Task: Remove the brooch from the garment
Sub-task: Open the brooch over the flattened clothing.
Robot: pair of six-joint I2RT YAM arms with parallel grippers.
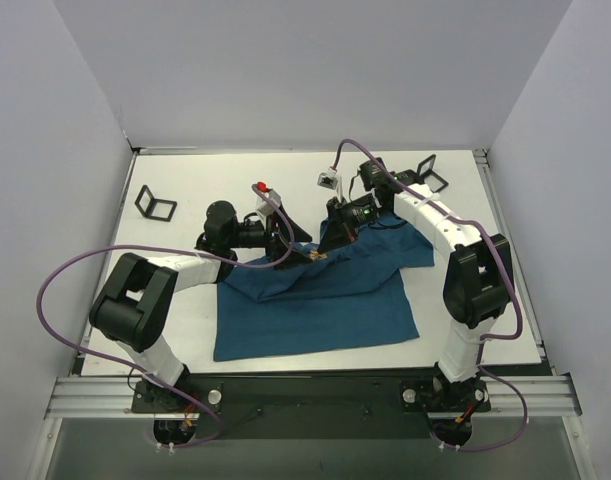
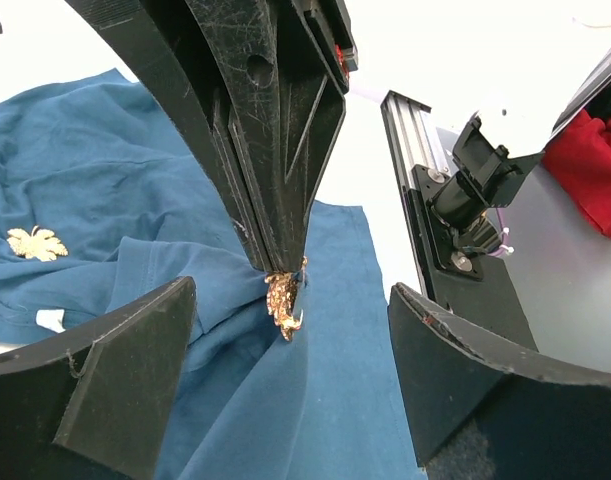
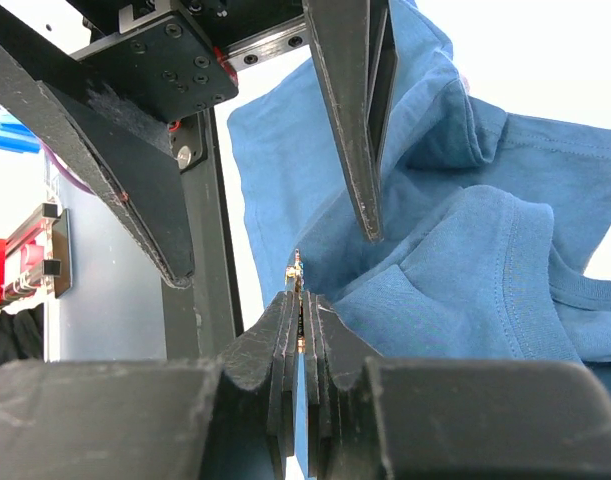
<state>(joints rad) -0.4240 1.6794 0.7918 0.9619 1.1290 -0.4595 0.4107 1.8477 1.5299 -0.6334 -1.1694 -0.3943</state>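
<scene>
- The right gripper (image 2: 284, 280) is pinching the brooch (image 2: 284, 303), its jaws closed tight at the tips.
- The brooch is sitting at those tips, touching a raised fold of the shirt (image 1: 315, 310) near the centre of the counter (image 1: 185, 180).
- The left gripper (image 3: 275, 255) is gripping nothing, its jaws spread wide with one finger on each side of the right jaws.
- The shirt is bunching toward 12 o'clock and lying flat toward 6 o'clock.
- A black frame (image 1: 155, 203) is standing at 10 o'clock and a second frame (image 1: 426, 178) at 1 o'clock.
</scene>
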